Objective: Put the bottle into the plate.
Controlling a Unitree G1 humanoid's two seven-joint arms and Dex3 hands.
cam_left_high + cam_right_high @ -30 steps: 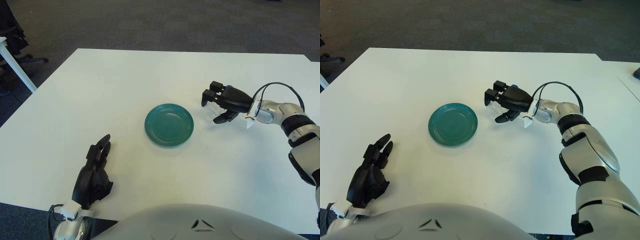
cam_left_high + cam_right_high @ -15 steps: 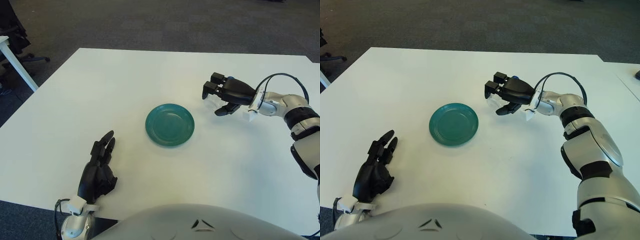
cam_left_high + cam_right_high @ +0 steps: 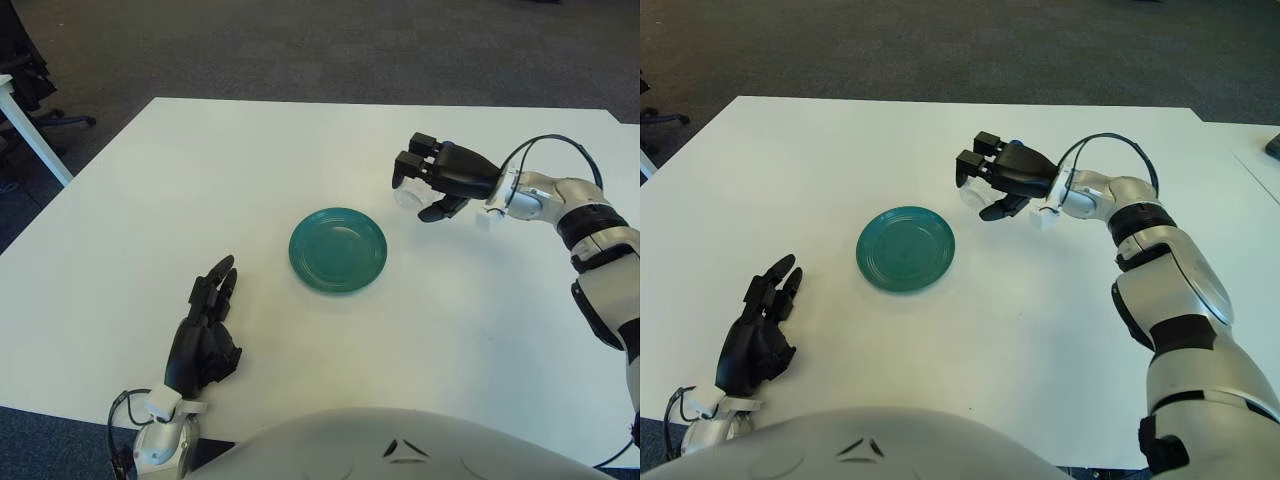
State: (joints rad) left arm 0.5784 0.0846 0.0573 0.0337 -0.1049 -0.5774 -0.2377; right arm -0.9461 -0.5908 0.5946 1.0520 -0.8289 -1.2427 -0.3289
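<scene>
A round green plate point(image 3: 338, 249) lies flat near the middle of the white table point(image 3: 200, 180), with nothing in it. My right hand point(image 3: 418, 192) hovers just right of and behind the plate, its fingers curled around a clear bottle point(image 3: 968, 196). The dark fingers hide most of the bottle. Its blue cap point(image 3: 1017, 143) peeks out behind the knuckles. The hand is close to the plate's far right rim and does not reach over it. My left hand point(image 3: 205, 340) shows at the table's near left, fingers loosely extended and holding nothing.
A black cable point(image 3: 550, 145) loops over my right wrist. An office chair point(image 3: 30, 90) and another table's white leg point(image 3: 35, 135) stand on the carpet beyond the table's left edge. My torso point(image 3: 400, 445) fills the bottom of the view.
My right hand has lifted the bottle higher above the table. The left hand has shifted a little forward and to the right.
</scene>
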